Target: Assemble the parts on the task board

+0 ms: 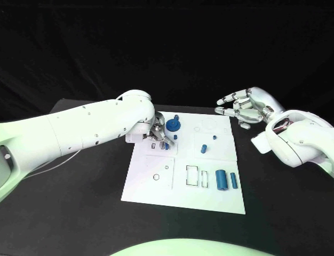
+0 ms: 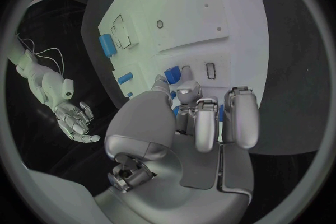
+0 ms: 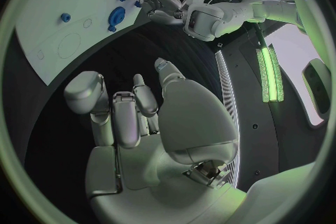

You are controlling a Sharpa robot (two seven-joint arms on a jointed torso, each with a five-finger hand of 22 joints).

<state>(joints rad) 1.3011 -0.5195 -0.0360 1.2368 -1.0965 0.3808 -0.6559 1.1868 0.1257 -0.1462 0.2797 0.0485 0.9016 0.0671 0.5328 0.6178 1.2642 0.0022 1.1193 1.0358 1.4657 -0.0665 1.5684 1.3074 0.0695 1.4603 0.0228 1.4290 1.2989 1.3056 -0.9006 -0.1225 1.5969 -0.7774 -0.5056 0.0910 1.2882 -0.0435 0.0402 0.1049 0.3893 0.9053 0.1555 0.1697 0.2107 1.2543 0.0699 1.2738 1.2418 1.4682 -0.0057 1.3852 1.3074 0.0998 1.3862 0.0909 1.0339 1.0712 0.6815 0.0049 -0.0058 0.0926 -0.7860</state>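
I see the black worktop (image 1: 74, 213) spread across the head view, with the white task board (image 1: 148, 184) lying in its middle, long side running away from the robot.

My left arm (image 1: 74, 130) reaches in over the board's far left corner. The left robot hand (image 1: 156, 136) is low above the board there, fingers curled in toward each other. In the left wrist view a small blue part (image 2: 172, 74) sits at the fingertips (image 2: 183, 89), but I cannot tell whether the hand actually grips it or only touches it.

My right arm (image 1: 305, 144) stays off the board's right edge. The right robot hand (image 1: 243, 108) hovers above the worktop near the board's far right corner, fingers apart and loosely bent, holding nothing.

On the board, a round blue piece (image 1: 173, 126) stands near the far edge, just beside the left robot hand. A short blue part (image 1: 203, 149) lies near the board's centre, with a tiny one (image 1: 214, 137) just beyond it. Toward the near right, a thick blue cylinder (image 1: 222, 180) and a slimmer blue cylinder (image 1: 234, 180) lie side by side, next to a rectangular outline (image 1: 192, 175) marked on the board.
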